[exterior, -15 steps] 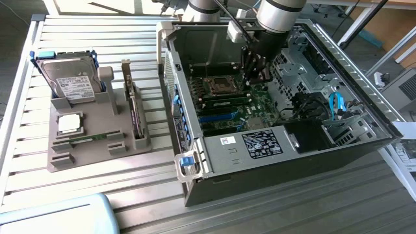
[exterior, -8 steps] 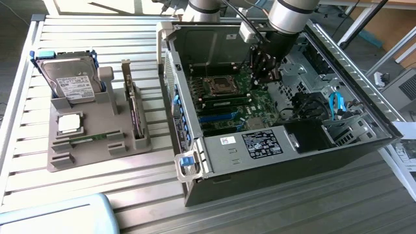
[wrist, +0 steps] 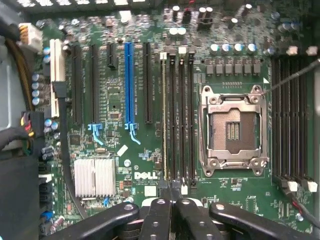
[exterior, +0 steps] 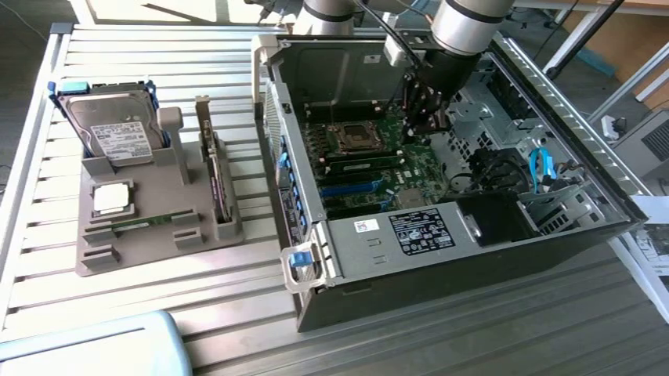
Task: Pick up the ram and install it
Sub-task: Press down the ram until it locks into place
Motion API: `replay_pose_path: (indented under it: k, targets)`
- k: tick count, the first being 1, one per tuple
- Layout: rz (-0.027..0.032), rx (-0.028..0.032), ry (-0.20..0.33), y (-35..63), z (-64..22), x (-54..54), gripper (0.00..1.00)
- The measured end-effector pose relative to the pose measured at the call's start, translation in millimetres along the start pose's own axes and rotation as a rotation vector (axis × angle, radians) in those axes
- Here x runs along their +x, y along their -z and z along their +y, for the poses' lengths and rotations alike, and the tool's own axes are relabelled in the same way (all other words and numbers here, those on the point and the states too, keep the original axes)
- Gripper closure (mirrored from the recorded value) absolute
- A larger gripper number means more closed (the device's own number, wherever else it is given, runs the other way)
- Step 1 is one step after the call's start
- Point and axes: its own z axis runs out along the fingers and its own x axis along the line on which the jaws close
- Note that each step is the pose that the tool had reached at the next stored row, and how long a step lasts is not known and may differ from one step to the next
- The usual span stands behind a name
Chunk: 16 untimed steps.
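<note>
Arm reaches down into the open computer case (exterior: 450, 235), which lies on its side on the slatted table (exterior: 136, 313) so the motherboard (wrist: 115, 90) faces up for access from above. The hand (wrist: 172, 202) is closed tight, fingertips pressed together, directly above the bank of memory slots (wrist: 177, 115) just beside the empty processor socket (wrist: 232, 127). In the wrist view a thin stick stands edge-on in the slot at the end of the bank farthest from the socket; I judge this to be the ram (wrist: 163, 115), seated or nearly so. The fingers (wrist: 159, 210) are shut over the end of that slot line; whether they touch the stick, I cannot tell.

On the exterior view's left, a grey parts holder (exterior: 146, 227) carries the hard drive (exterior: 113, 133), propped upright, and an expansion card (exterior: 215, 180), well apart from the case, each in its own recess for repeatable picking.
</note>
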Motion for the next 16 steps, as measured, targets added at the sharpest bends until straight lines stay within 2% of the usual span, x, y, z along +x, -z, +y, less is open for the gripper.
replay_pose_path:
  k: [7,9,16]
  targets:
    - [-0.0105,-0.0099,-0.255,-5.2,-0.2,-0.2,0.89]
    - [-0.0119,-0.0114,-0.291,-6.2,-0.3,-0.3,0.89]
    - [-0.0201,-0.0192,-0.491,-11.4,-0.5,-0.5,0.89]
